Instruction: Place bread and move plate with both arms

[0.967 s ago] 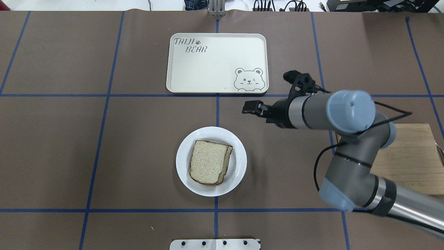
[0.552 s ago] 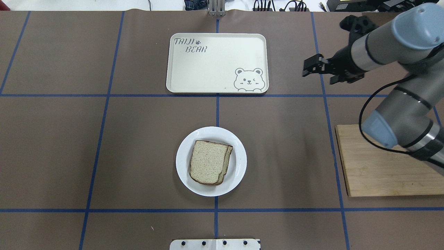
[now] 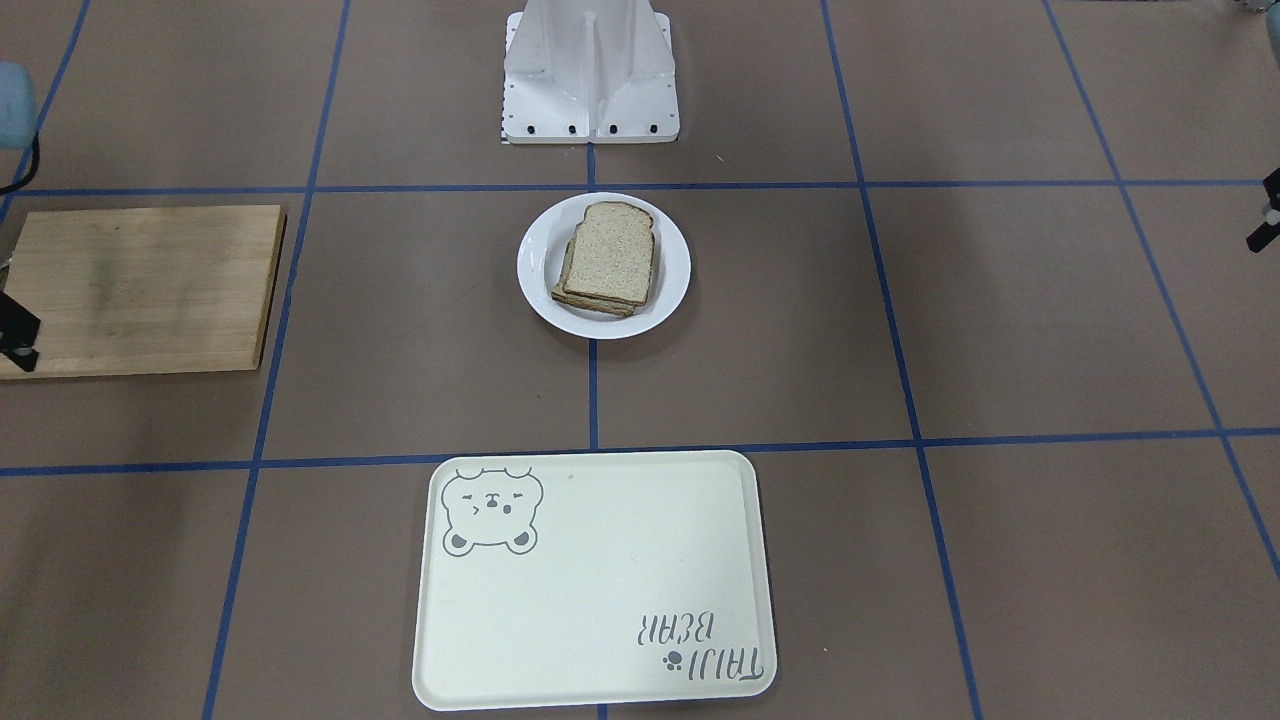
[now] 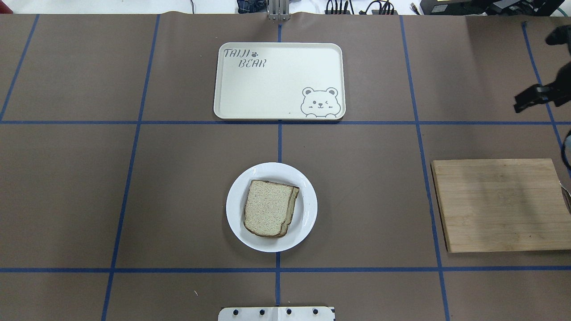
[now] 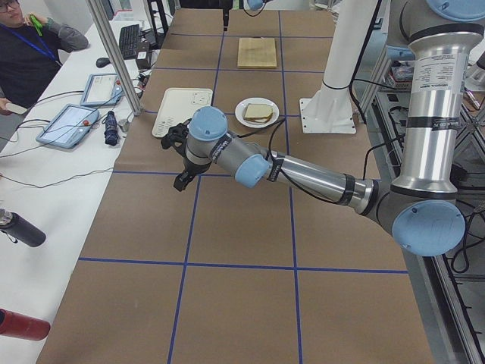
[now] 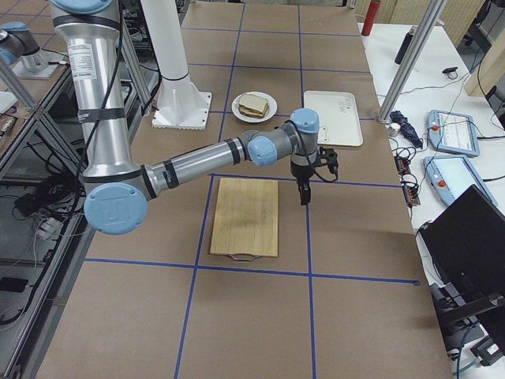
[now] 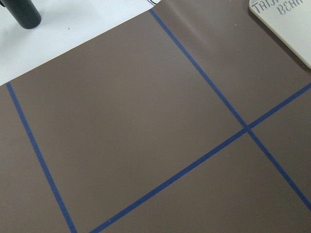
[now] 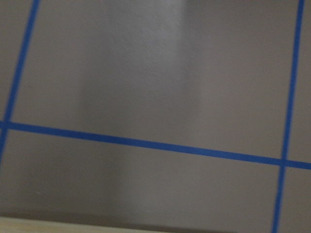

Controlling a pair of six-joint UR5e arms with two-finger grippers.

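The white plate sits at the table's centre, also seen in the front view. On it lies the bread, a plain slice on top of a second one that peeks out at its edge. My right gripper hangs at the far right edge of the overhead view, well away from the plate and beyond the board; I cannot tell whether it is open or shut. My left gripper hovers over bare table far to the left, only a sliver showing in the front view; its state is unclear.
A cream bear tray lies beyond the plate, empty. A wooden cutting board lies at the right, empty. The white base block is at the near edge. The left wrist view shows the tray's corner.
My right arm has swung away from beside the plate, up and right to the view's edge, uncovering the board. Plate and bread have not moved.
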